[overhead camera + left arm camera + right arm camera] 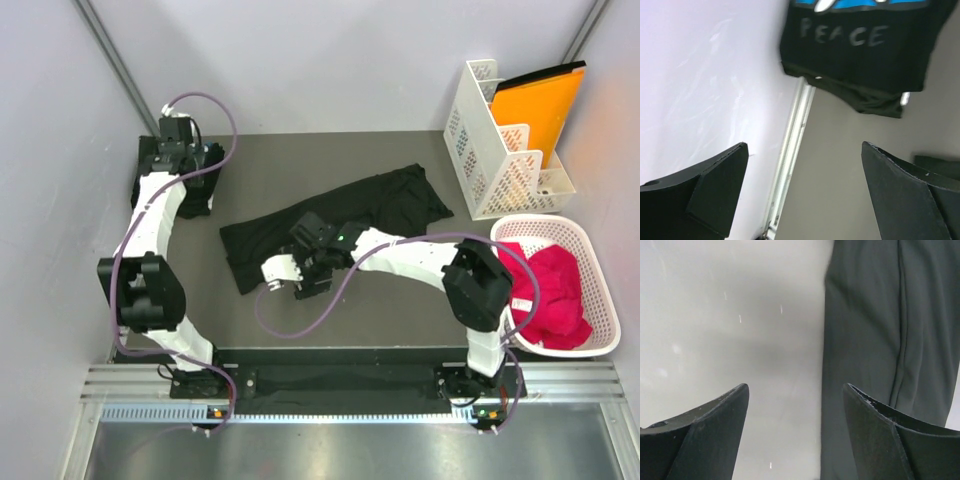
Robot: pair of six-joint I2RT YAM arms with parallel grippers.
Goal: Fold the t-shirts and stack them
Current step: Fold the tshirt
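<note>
Upper left, the left end effector point(805, 150) hangs released near the folded PEACE t-shirt point(860, 45); mid-frame, the right end effector point(795, 390) is released beside the spread t-shirt point(880, 340).

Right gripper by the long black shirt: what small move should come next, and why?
Probably slide the right gripper sideways onto the edge of the shirt and lower to pinch it. Its jaws stand open and empty, mostly over bare table, and the shirt lies in a long strip, not yet folded up.

Plain black t-shirt point(340, 215), folded black t-shirt point(860, 50) with blue print and grey lettering, red cloth point(555, 295), white basket point(603, 300).
</note>
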